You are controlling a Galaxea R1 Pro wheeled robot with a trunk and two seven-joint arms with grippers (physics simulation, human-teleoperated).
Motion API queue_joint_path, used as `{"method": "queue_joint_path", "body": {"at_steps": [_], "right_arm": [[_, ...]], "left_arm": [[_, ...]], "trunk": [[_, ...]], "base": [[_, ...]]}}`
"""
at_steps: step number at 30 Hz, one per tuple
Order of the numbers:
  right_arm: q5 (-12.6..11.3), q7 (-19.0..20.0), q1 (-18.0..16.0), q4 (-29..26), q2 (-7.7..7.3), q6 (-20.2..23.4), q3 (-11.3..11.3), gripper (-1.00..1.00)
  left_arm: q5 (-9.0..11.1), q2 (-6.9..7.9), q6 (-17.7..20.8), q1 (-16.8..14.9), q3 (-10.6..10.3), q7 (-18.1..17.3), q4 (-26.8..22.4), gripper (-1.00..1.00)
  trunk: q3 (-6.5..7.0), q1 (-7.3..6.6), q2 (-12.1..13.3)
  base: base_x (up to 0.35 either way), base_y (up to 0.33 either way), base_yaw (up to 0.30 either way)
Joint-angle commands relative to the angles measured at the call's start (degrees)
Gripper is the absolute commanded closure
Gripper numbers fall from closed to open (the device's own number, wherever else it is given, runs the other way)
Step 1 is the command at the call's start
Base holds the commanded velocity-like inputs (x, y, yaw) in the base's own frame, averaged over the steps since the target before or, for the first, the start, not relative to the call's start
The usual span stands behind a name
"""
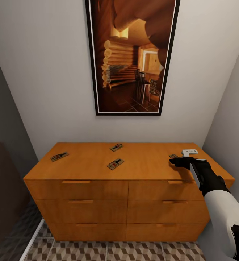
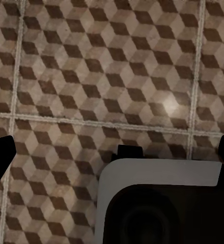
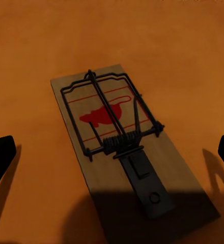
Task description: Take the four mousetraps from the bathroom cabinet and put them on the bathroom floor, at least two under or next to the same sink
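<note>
The orange-brown cabinet [image 1: 87,163] stands against the wall with mousetraps lying flat on its top: one at the left [image 1: 59,156], one at the back middle [image 1: 116,147], one nearer the front [image 1: 115,164]. Another mousetrap [image 1: 173,156] peeks out at the right, just beyond my right gripper [image 1: 178,161]. In the right wrist view this mousetrap [image 3: 112,137] lies between the wide-open fingertips [image 3: 0,152], untouched; my right gripper [image 3: 112,152] hovers just above it. My left gripper [image 2: 112,150] is open over the cube-patterned bathroom floor [image 2: 91,76], holding nothing. The sink is out of view.
A tall framed picture [image 1: 132,54] hangs above the cabinet. Grey walls close in on both sides, and a dark bulky shape [image 1: 3,188] stands at the left. Patterned floor [image 1: 108,252] shows in front of the drawers. A white and black robot part [image 2: 163,203] shows beneath the left gripper.
</note>
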Motion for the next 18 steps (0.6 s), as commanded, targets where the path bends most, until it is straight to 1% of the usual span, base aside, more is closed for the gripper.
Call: {"method": "queue_joint_path", "body": {"at_steps": [1, 7, 18], "right_arm": [[0.61, 0.5, -0.03, -0.07, 0.03, 0.23, -0.2, -1.0], [0.61, 0.5, -0.03, 0.49, 0.03, -0.03, -0.2, -1.0], [0.62, 0.5, -0.03, 2.64, 0.03, -2.92, -0.2, -1.0]], "left_arm": [[0.0, -0.01, -0.11, 0.01, 0.14, 0.02, -0.05, -1.0], [0.0, -0.01, -0.09, 0.01, 0.14, 0.02, -0.05, -1.0], [0.06, -0.01, -0.09, 0.01, 0.14, 0.02, -0.05, -1.0]], "trunk": [[-0.05, 0.0, -0.03], [-0.05, 0.0, -0.03], [-0.05, 0.0, -0.03]], "base": [[0.0, 0.0, 0.0], [0.0, 0.0, 0.0], [0.0, 0.0, 0.0]]}}
